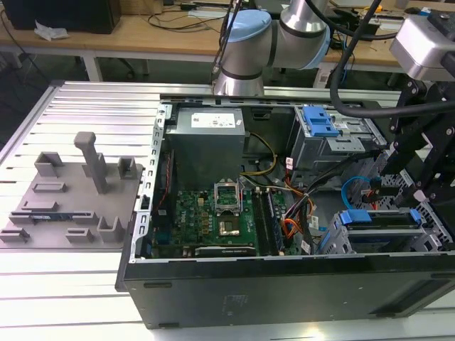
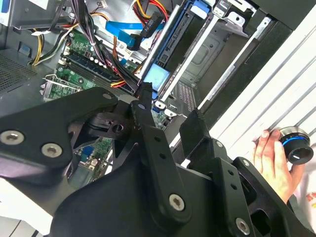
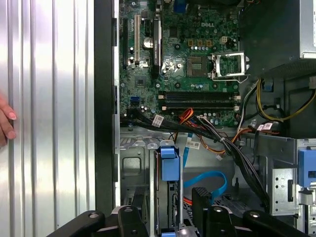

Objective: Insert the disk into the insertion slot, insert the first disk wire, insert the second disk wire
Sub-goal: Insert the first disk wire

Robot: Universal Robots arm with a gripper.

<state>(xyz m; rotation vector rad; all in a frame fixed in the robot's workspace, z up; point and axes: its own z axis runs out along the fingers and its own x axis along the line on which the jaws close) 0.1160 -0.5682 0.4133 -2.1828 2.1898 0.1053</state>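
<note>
On the ribbed tabletop (image 1: 71,284) a case (image 1: 284,284) is laid open; the fingers (image 3: 202,200) are spread either side of the disk (image 3: 169,165); it is best pressed squarely into the slot (image 3: 129,170).

A ribbed aluminium surface (image 1: 78,106) shines under bright light. Beyond its far edge stands a wooden workbench (image 1: 142,35) on white legs (image 1: 93,67), carrying loose cables (image 1: 181,18) and a dark box (image 1: 67,13).

Tool (image 3: 168,200) astride blue-framed disk (image 3: 169,165)
</note>
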